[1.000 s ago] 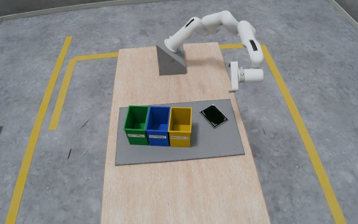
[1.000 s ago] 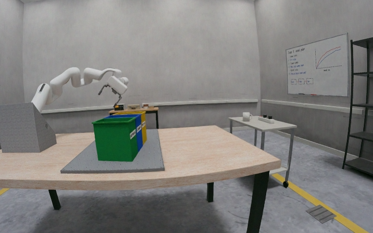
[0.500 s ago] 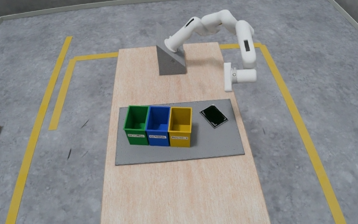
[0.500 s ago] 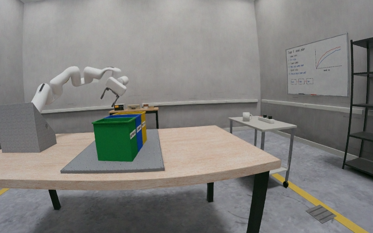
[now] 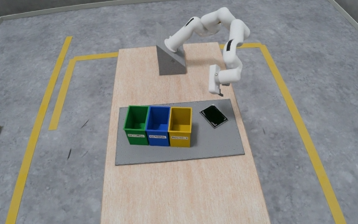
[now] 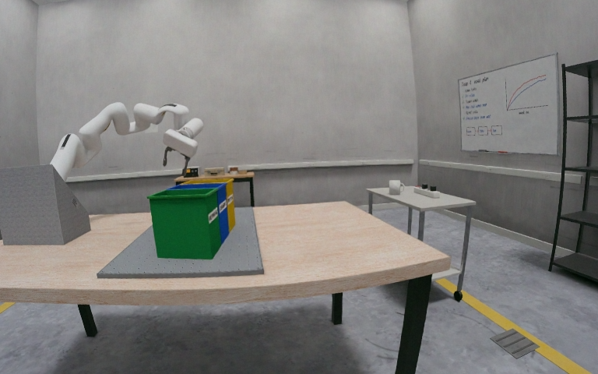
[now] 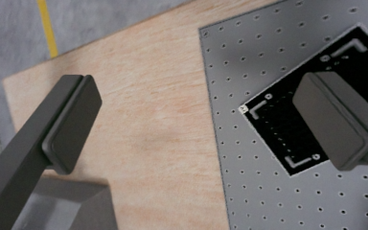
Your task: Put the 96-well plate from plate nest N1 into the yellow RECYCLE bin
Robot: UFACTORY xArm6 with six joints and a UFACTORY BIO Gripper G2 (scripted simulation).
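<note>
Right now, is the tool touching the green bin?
Apart: the top view shows the tool well to the side of the green bin, bench between.

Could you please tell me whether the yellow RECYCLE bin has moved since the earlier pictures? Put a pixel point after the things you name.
No. The yellow RECYCLE bin [image 5: 180,138] [image 6: 230,207] stands in the same spot on the grey perforated board [image 5: 158,155] [image 6: 176,274], upright beside the blue GENERAL bin [image 5: 158,138] [image 6: 223,211].
</note>
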